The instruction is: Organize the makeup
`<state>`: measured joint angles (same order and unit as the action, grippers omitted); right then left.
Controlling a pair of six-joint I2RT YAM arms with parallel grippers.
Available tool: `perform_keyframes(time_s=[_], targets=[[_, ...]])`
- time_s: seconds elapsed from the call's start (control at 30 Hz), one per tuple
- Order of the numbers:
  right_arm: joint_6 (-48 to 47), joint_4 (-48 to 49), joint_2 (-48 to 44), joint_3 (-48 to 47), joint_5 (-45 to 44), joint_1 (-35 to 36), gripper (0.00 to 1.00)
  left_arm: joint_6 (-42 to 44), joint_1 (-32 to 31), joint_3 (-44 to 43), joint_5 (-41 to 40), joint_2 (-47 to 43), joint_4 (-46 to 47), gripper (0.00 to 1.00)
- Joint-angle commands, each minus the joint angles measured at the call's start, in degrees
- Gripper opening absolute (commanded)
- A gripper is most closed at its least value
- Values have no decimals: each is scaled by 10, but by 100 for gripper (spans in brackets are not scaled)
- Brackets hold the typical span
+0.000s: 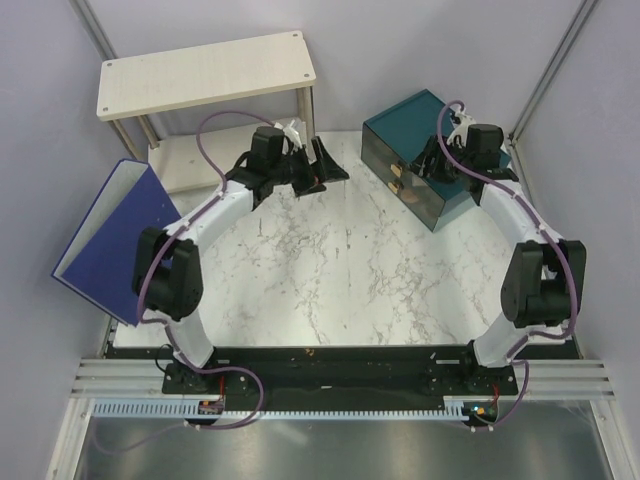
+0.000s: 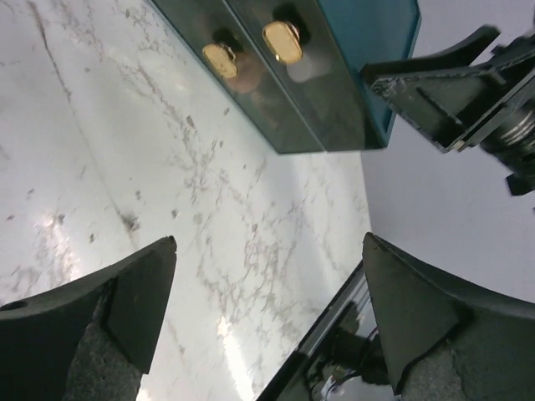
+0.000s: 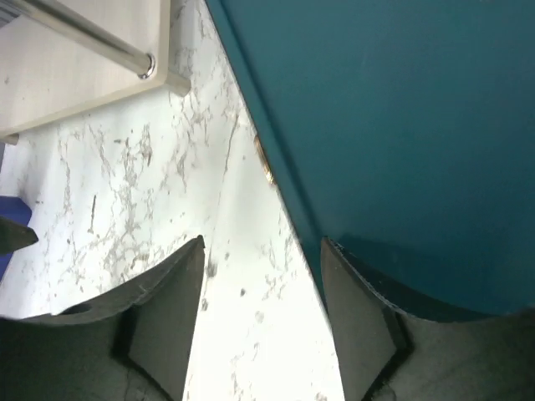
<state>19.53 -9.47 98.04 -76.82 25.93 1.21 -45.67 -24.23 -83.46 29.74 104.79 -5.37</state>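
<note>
No loose makeup shows on the marble table (image 1: 330,270). The teal drawer box (image 1: 425,150) stands at the back right with both drawers shut; its two gold knobs (image 2: 282,42) face the left wrist view. A faint pinkish shape (image 2: 247,82) shows through the dark drawer front, and I cannot tell what it is. My left gripper (image 1: 318,170) is open and empty at the back middle, pointing towards the box (image 2: 334,92); its jaws (image 2: 269,241) hold only air. My right gripper (image 1: 428,165) is open and empty (image 3: 262,242), just above the front edge of the box's teal top.
A light wooden two-level shelf (image 1: 205,75) stands at the back left; its lower board and a metal leg show in the right wrist view (image 3: 75,75). A blue binder (image 1: 115,240) leans at the table's left edge. Grey walls close in the sides.
</note>
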Motion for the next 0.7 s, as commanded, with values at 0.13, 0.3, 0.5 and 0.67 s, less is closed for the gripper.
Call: perform_keyframes(time_s=[0.13, 0.3, 0.5, 0.67], targets=[[-24, -106, -174, 21, -105, 14, 93, 242, -5, 52, -48, -97, -223, 99], [-20, -133, -242, 5, -130, 40, 98, 291, 1, 71, -115, -138, -270, 99], [-12, -157, -261, 32, -159, 114, 98, 312, 6, 95, -192, -184, -291, 99], [12, -143, -254, 59, -172, 164, 98, 336, 12, 123, -200, -225, -300, 99]])
